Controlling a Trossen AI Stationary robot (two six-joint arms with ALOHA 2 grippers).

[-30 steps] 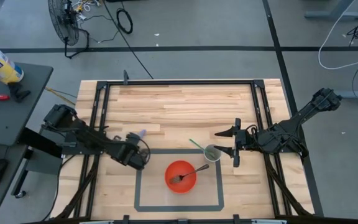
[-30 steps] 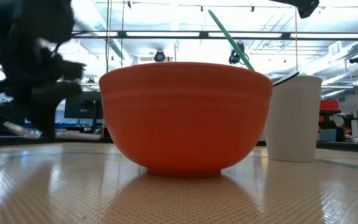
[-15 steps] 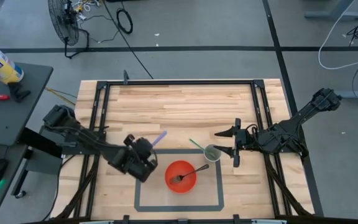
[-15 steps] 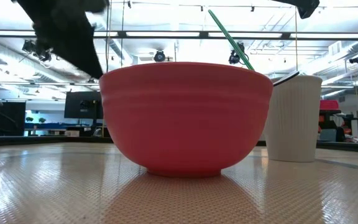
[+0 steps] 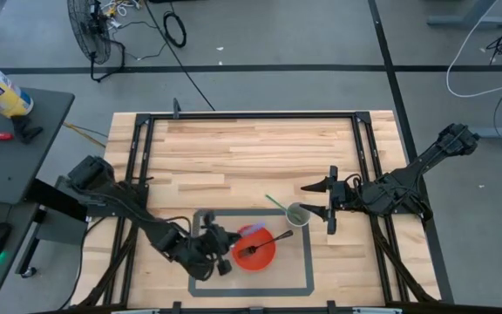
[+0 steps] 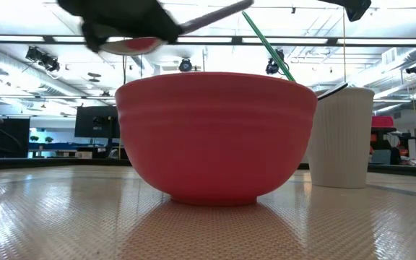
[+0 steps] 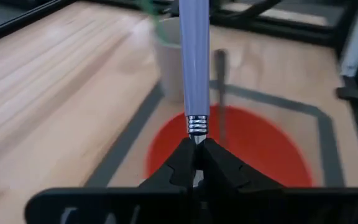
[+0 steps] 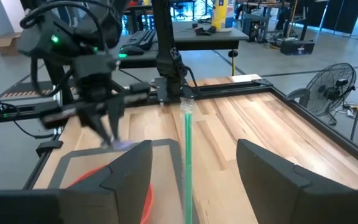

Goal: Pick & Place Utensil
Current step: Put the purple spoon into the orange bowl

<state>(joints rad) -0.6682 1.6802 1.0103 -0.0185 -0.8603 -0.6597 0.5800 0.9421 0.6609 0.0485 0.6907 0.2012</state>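
Lower centre of the high view, the left gripper [image 5: 213, 253] is moving at the left rim of the red bowl [image 5: 263, 254], clenched on a lilac-handled utensil [image 7: 194, 59]. In the left wrist view the handle is pinched right at its metal collar and sticks out over the bowl toward the white cup [image 7: 166, 56]. In the low view it shows above the bowl's rim, near the top of the frame, so it looks carried, not yet set down. Judged from that, the pick part is done and the place part is left: the utensil presumably gets lowered and let go, though whether bowl or cup is the target can't be told from the task line.

A dark fork [image 5: 257, 245] is already lying in the bowl, handle pointing to the upper right, and a green stick [image 5: 274, 203] leans in the cup [image 5: 297, 214].

The right gripper [image 5: 328, 206] is waiting just right of the cup with its fingers spread, nothing between them.

The utensil's working end shows below the gripper in the low view, rounded like a spoon's. What's hard to make out: the gripper is badly blurred in the low view, and the bowl blocks nearly everything behind it there.
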